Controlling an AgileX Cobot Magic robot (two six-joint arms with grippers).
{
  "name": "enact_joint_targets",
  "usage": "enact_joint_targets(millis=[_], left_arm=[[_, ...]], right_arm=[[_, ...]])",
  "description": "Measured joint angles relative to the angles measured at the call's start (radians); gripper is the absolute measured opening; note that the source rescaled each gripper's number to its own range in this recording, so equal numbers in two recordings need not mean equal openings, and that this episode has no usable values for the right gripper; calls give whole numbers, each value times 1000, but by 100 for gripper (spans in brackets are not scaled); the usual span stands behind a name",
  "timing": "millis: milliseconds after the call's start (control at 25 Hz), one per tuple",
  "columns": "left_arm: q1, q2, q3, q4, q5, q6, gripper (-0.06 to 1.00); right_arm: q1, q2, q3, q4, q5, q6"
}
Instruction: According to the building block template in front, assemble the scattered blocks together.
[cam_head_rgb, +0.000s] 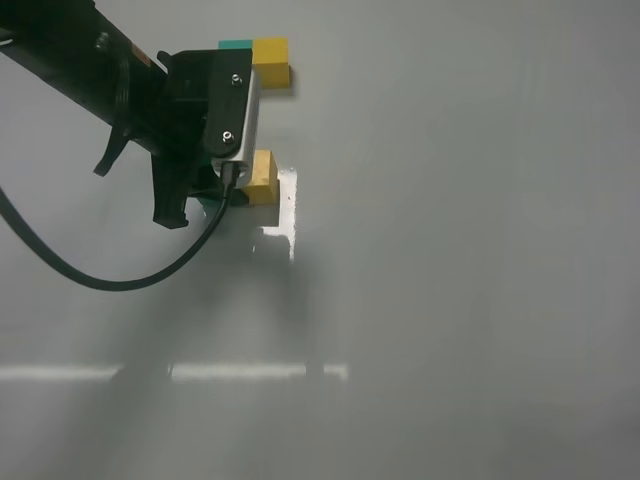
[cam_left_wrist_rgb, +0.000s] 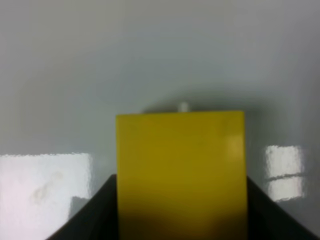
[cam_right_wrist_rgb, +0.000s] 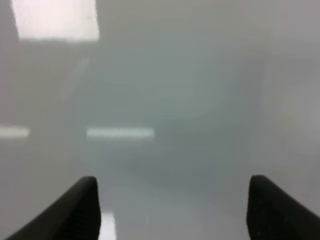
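In the left wrist view the left gripper (cam_left_wrist_rgb: 181, 210) was clenched on the yellow cube (cam_left_wrist_rgb: 181, 172), whose broad face filled the space between the two dark fingers (cam_left_wrist_rgb: 87, 220). From above, that cube (cam_head_rgb: 263, 175) showed just past the wrist housing, low over the table (cam_head_rgb: 450, 300), with a sliver of the teal cube (cam_head_rgb: 212, 204) peeking out beneath the gripper; whether the two cubes touched could not be told, since the arm covered the join. The right gripper (cam_right_wrist_rgb: 172, 207) hung released, its fingertips (cam_right_wrist_rgb: 80, 205) wide apart over bare surface with nothing between them.

The table was pale grey and glossy, throwing back bright strips of light. Farther off, at its far edge, lay the template bar (cam_head_rgb: 260, 58), teal half beside yellow half, partly hidden by the left arm (cam_head_rgb: 90, 70). A black cable (cam_head_rgb: 120, 280) looped down from the wrist.
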Motion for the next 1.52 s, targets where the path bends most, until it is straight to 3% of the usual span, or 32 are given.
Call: enact_joint_targets(millis=[160, 200, 360, 480, 640, 880, 1000, 1200, 1360, 1520], left_arm=[[0, 0, 0, -1, 0, -8, 3], [0, 0, 0, -1, 0, -14, 10], [0, 0, -5, -12, 0, -27, 75], [0, -2, -25, -33, 9, -62, 98], [-10, -13, -86, -38, 87, -110, 100], [-38, -115, -146, 48, 139, -146, 100], [-39, -185, -148, 150, 195, -249, 100], [-39, -299, -148, 386, 294, -456, 100], [-39, -381, -146, 447, 328, -528, 100], [-39, -493, -79, 576, 330, -660, 100]], right_arm=[[0, 0, 0, 0, 0, 0], [0, 0, 0, 0, 0, 0], [0, 0, 0, 0, 0, 0], [0, 0, 0, 0, 0, 0], [0, 0, 0, 0, 0, 0], [0, 0, 0, 0, 0, 0], [0, 0, 0, 0, 0, 0], [0, 0, 0, 0, 0, 0], [0, 0, 0, 0, 0, 0], [0, 0, 0, 0, 0, 0]])
